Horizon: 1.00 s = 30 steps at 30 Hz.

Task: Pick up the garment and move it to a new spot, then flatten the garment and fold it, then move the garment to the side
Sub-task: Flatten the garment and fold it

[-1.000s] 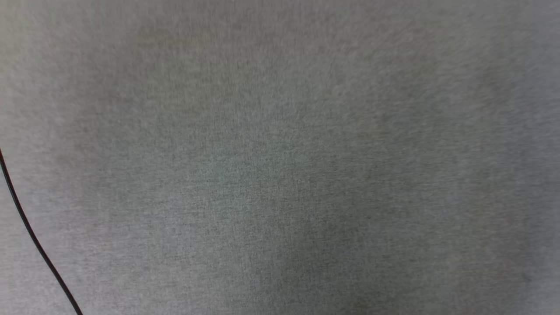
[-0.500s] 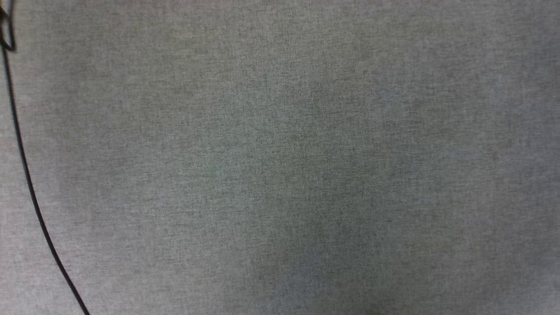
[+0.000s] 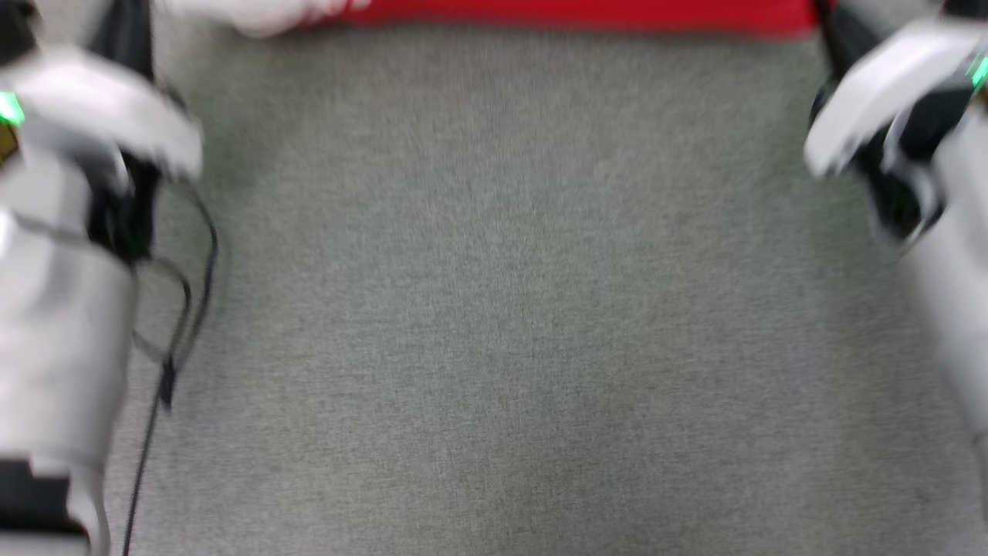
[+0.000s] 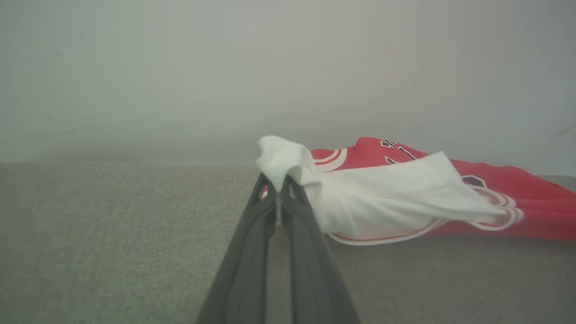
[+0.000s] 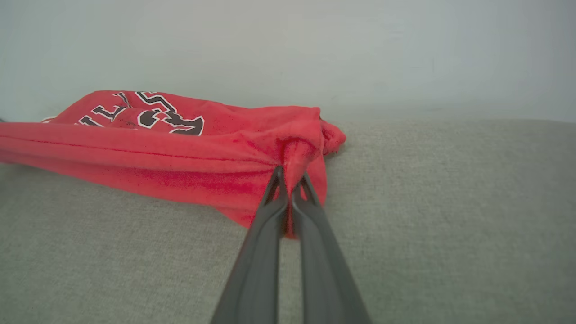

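The garment [image 4: 405, 193] is a red jersey with a white sleeve and black white-outlined letters, lying stretched across the grey cloth surface. My left gripper [image 4: 279, 191] is shut on a bunched bit of the white sleeve. My right gripper [image 5: 290, 191] is shut on a red corner of the garment [image 5: 180, 148], whose hem runs off to the left. In the blurred head view the garment [image 3: 579, 14] is a red strip along the top edge, with my left arm [image 3: 69, 232] and right arm [image 3: 911, 116] at the two sides.
The grey woven surface [image 3: 502, 309] spreads wide between my arms. A pale wall [image 4: 288, 67] rises right behind the garment. A thin black cable [image 3: 177, 340] hangs beside my left arm.
The head camera has moved: earlier it showed bare grey cloth and a cable. Now both arms and the garment's red edge are in the picture, blurred by motion.
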### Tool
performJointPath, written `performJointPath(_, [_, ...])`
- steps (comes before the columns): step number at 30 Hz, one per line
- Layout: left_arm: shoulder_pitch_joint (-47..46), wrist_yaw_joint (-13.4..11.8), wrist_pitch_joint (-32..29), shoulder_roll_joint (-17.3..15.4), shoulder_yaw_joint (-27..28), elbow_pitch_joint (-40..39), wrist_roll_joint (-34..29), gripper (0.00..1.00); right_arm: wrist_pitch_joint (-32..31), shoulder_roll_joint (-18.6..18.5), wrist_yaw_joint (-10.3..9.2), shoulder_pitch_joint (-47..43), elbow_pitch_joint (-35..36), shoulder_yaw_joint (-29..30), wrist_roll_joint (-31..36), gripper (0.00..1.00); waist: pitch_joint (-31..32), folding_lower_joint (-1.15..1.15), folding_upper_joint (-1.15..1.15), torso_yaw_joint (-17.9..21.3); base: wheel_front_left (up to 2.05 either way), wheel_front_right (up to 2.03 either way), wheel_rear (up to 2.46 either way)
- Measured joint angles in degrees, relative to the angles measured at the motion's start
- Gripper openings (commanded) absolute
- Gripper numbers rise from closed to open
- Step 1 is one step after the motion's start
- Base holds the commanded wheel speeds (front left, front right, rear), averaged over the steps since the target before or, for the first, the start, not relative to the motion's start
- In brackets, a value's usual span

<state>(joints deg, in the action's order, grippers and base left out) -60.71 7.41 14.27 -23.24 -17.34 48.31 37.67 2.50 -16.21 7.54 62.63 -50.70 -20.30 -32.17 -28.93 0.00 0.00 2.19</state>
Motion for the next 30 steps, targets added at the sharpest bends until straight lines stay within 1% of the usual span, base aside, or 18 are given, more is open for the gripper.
performJointPath(2, [5.8, 0.0, 0.1, -0.3, -0.1, -1.3, 1.0, 0.00, 0.2, -0.2, 0.00, -4.3, 0.4, -1.7, -1.0, 0.00, 2.5, 0.00, 0.00, 0.0, 0.00, 0.00, 0.00])
performJointPath(3, [14.7, 0.0, 0.5, -0.2, 0.3, -3.7, 1.8, 0.00, 0.1, -0.9, 0.00, -10.4, 0.9, -3.7, -2.5, 0.00, 6.5, -0.01, 0.00, 0.1, 0.00, 0.00, 0.00])
performJointPath(10, [34.2, -2.7, 0.6, -0.2, 1.6, -10.3, 3.4, 0.00, -0.4, -3.1, 0.01, -23.5, 4.0, -6.9, -6.0, 0.00, 16.3, -0.02, 0.00, 0.0, 0.00, 0.00, 0.00])
performJointPath(14, [44.3, -5.5, 0.5, -0.5, 3.0, -15.9, 4.9, 0.00, -0.2, -4.7, 0.03, -30.5, 6.9, -7.3, -7.4, 0.00, 21.2, -0.02, 0.00, -0.3, 0.00, 0.00, 0.00])
performJointPath(17, [51.8, -8.0, -1.1, -1.3, 3.6, -20.8, 6.1, 0.00, -0.3, -5.6, 0.10, -35.8, 9.6, -6.9, -7.9, 0.00, 24.5, -0.02, 0.00, -0.5, 0.00, 0.00, 0.00])
performJointPath(20, [58.3, -10.4, -2.7, -2.4, 4.1, -26.7, 6.7, 0.00, -0.1, -6.6, 0.11, -41.3, 12.6, -5.9, -8.1, 0.00, 27.3, -0.03, 0.00, -0.8, 0.00, 0.00, 0.00])
performJointPath(23, [64.8, -13.2, -4.6, -2.9, 4.5, -32.6, 7.6, 0.00, -0.1, -6.9, 0.11, -47.2, 16.0, -3.6, -7.8, 0.00, 29.5, -0.02, 0.00, -1.3, 0.00, 0.00, 0.00])
performJointPath(27, [72.0, -16.5, -6.9, -3.2, 5.0, -39.6, 8.8, 0.00, -0.6, -6.4, 0.13, -55.5, 20.2, 1.8, -6.4, 0.00, 31.2, -0.02, 0.00, -2.4, 0.00, 0.00, 0.00])
performJointPath(30, [76.3, -18.6, -8.3, -3.8, 5.6, -43.8, 9.5, 0.00, -2.3, -4.7, 0.18, -61.0, 23.7, 6.4, -4.0, 0.00, 31.8, -0.02, 0.00, -3.2, 0.00, 0.00, 0.00])
